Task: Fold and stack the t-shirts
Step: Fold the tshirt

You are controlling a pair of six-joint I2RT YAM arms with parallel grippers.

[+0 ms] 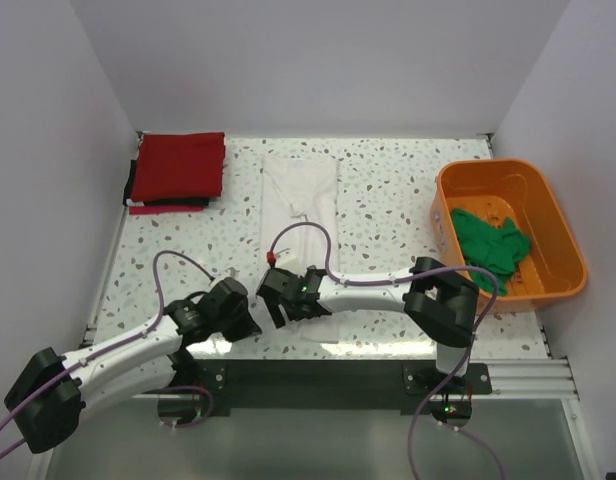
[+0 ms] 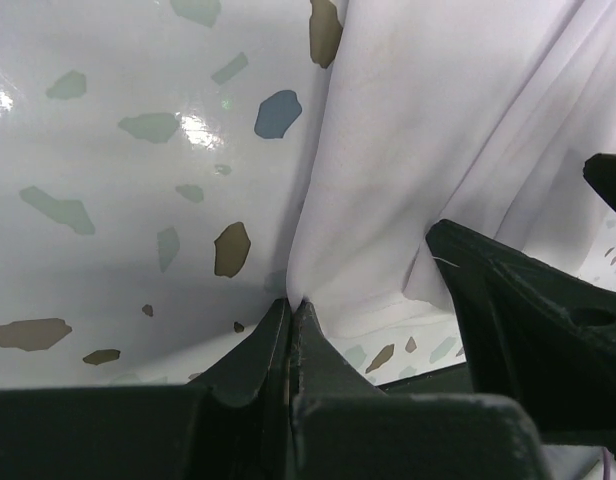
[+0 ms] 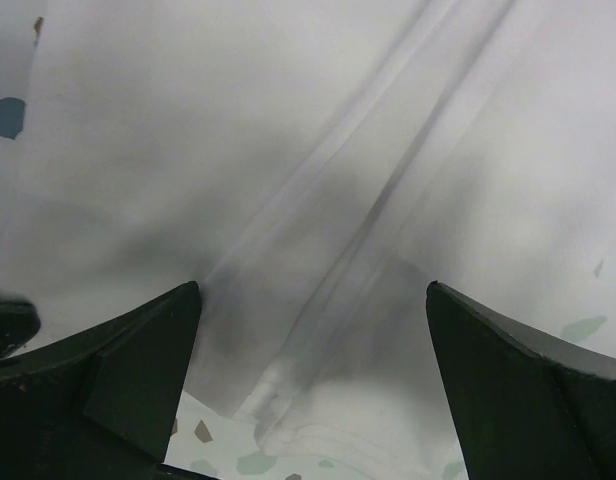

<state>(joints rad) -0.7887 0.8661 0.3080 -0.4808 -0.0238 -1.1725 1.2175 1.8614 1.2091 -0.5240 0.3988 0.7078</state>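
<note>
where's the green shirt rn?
Top external view: the green t-shirt lies crumpled inside the orange tub at the right edge of the table, well right of the white t-shirt laid out mid-table.

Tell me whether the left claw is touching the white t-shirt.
Touching. In the left wrist view the left claw is shut on an edge of the white t-shirt, with cloth pinched between its tips.

White tube arms (image 1: 118, 355) carry black joint housings; thin purple cables (image 1: 168, 254) loop behind the black left claw (image 2: 291, 305) and right claw (image 3: 313, 290).
</note>
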